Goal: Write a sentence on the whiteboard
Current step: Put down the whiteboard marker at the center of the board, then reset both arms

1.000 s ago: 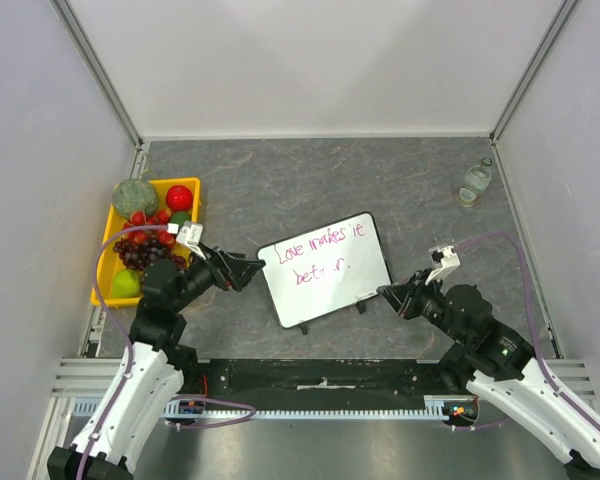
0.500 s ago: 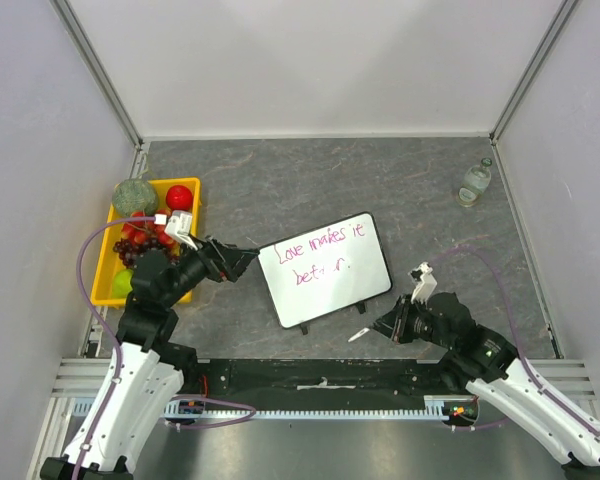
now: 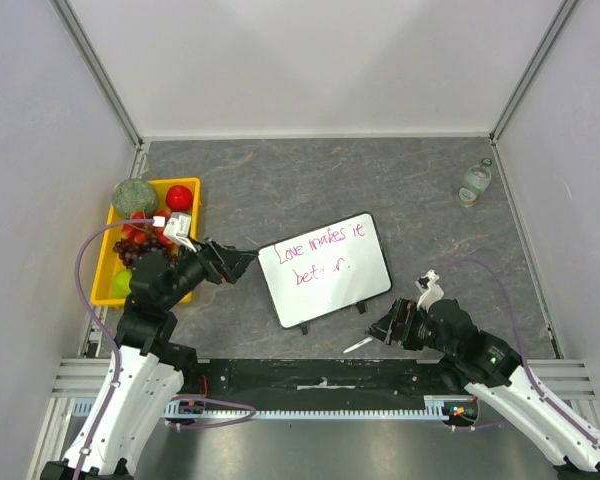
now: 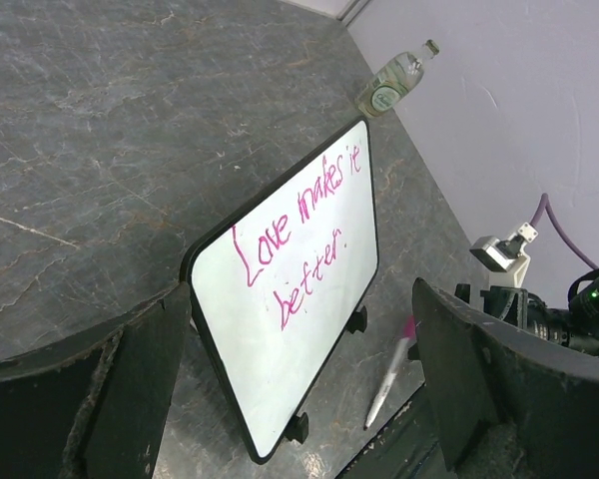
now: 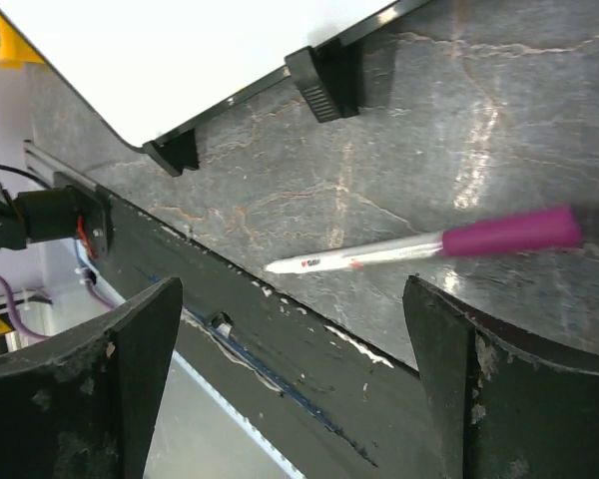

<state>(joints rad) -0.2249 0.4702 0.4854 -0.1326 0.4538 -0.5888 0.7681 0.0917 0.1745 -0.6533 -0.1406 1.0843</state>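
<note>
Left pincer (image 3: pixel 243 264) and right pincer (image 3: pixel 379 330) gape; whiteboard (image 3: pixel 332 296) bears pink two-line sentence (image 3: pixel 320 254).

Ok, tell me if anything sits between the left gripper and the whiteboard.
Nothing visible does. The open left gripper faces the whiteboard at its left edge, with only bare table between them.

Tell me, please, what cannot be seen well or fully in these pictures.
- Right wrist view: the whiteboard is cut off by the top edge; only its lower border and two feet show, so the sentence is not visible there.
- Top view: the left arm covers part of the yellow tray.
- Top and left wrist views: the bottle label is too small to read.
- Right wrist view: the print on the marker is blurred.
</note>
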